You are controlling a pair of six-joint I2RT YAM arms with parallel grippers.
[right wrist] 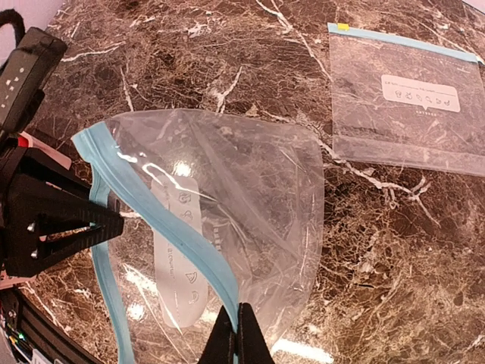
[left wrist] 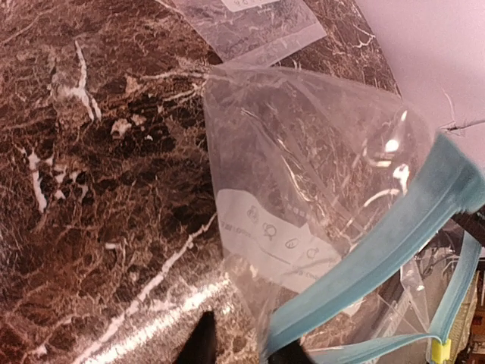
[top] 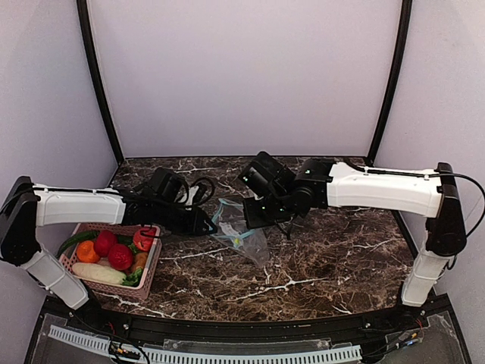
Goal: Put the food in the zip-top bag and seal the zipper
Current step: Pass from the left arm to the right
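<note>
The clear zip-top bag (top: 246, 239) hangs just above the table between my two grippers, its mouth spread. My right gripper (right wrist: 239, 335) is shut on one lip of the teal zipper (right wrist: 151, 220). My left gripper (left wrist: 246, 347) has its jaws a little apart, and the other zipper lip (left wrist: 394, 235) ends against one fingertip (left wrist: 292, 353). In the top view the left gripper (top: 207, 225) is at the bag's left side and the right gripper (top: 252, 218) at its upper right. The food (top: 120, 256) lies in a pink basket (top: 148, 274) at the left. Nothing shows inside the bag.
A second clear bag (right wrist: 402, 106) with a teal strip lies flat on the marble beyond the held one, also visible from the left wrist (left wrist: 250, 23). The left arm's body (right wrist: 42, 227) stands close to the bag's mouth. Pale lavender walls close in the back and sides.
</note>
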